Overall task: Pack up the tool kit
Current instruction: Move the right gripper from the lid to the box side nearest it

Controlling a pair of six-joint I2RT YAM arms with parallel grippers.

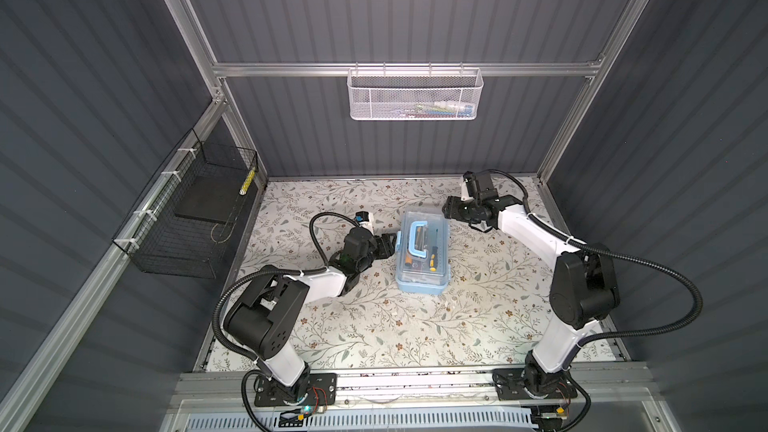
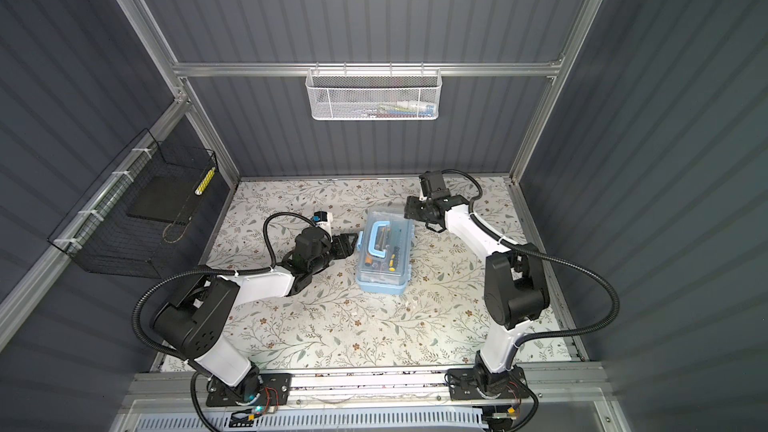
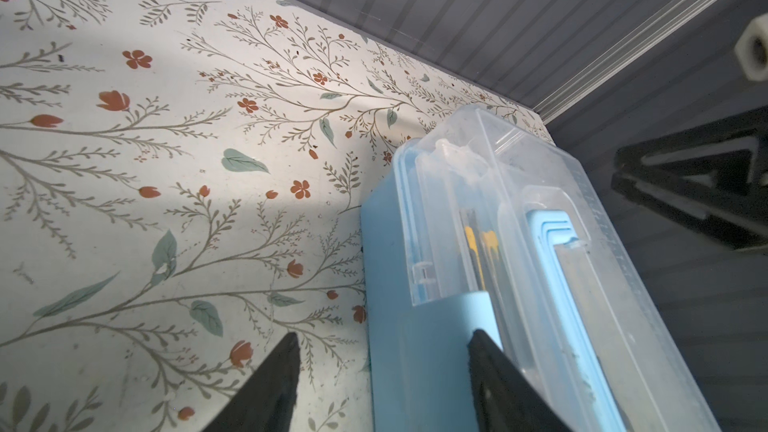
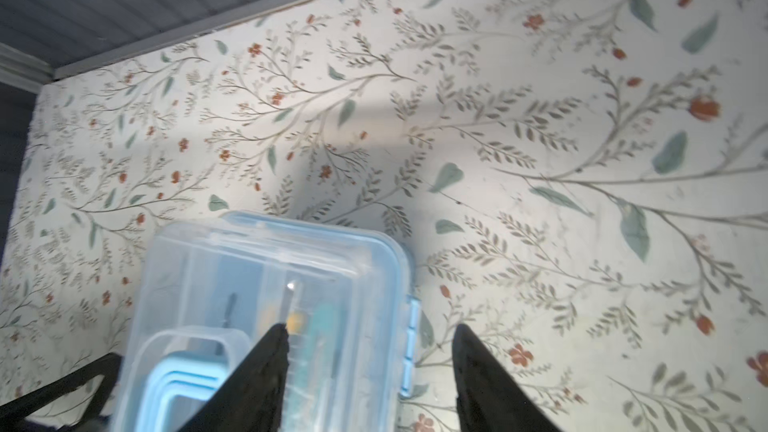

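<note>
- Here, the tool kit box (image 1: 423, 251) stands mid-way on the floral table (image 1: 374, 326) with its clear lid on. The blue handle (image 1: 409, 238) lies flat, and yellow-black screwdrivers (image 1: 433, 257) show inside.
- The left gripper (image 3: 382, 336) is at the box's left side, jaws apart astride its edge, gripping nothing.
- The right gripper (image 4: 370, 328) is at the far right corner, jaws likewise apart.
- A black wire basket (image 1: 187, 218) hangs on the left wall and a white mesh basket (image 1: 415, 95) on the back wall.

Dark grey ribbed wall panels (image 1: 374, 6) enclose the cell on three sides, framed by aluminium rails (image 1: 291, 69). The floral-print tabletop (image 1: 374, 326) is brightly lit near its middle. A white mesh basket (image 1: 395, 97) hangs on the rear crossbar, and a black wire basket (image 1: 183, 243) is zip-tied to the left rail.
</note>
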